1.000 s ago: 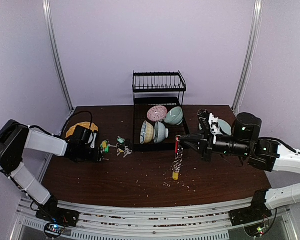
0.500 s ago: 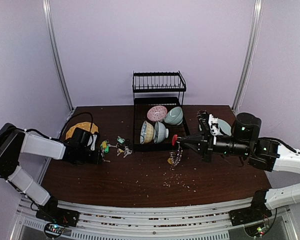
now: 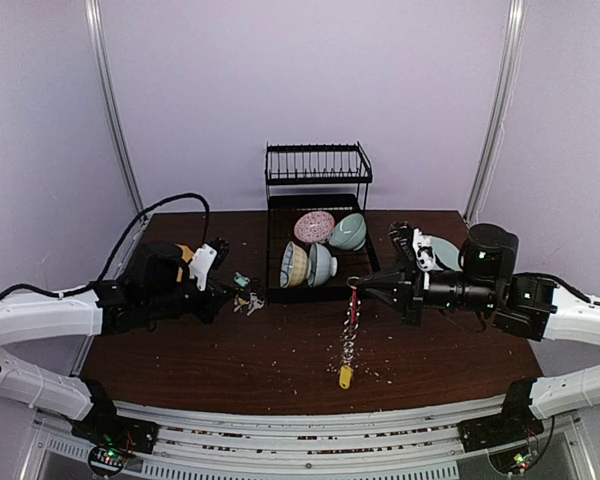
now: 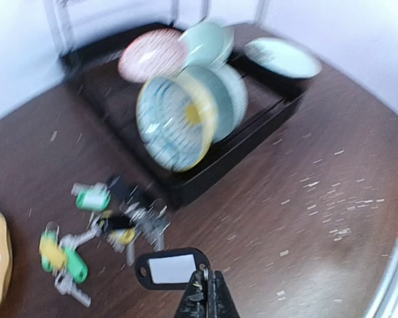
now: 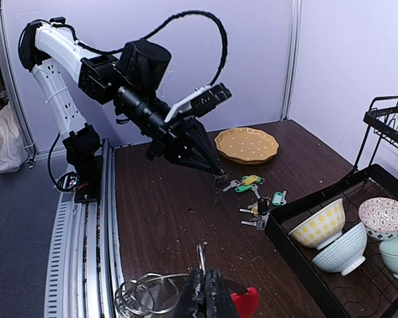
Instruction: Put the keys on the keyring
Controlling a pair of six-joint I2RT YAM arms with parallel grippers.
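The task is under way but mostly unfinished. The right end effector is clenched on the large silver metal keyring with a red plastic sleeve. It holds the keyring up over the dark wooden tabletop, just in front of the black wire dish rack. From the keyring a string of small split rings hangs down and ends in a yellow tag close to the surface. That tag looks like one piece already on the ring, though the view is too small to confirm a key there. The left end effector is pinched shut on a key with a black plastic tag and white label. This key is lifted clear of the tabletop and well apart from the keyring, so it is picked up but not yet threaded. The rest of the small silver keys with green and yellow tags lie in a loose cluster on the tabletop beside the rack's near left corner, between the rack and a round yellow plate. None of them touches the keyring. Judging from this, the bulk of the work is left: bring the held key across to the ring, hook it on, then fetch each clustered key in turn.
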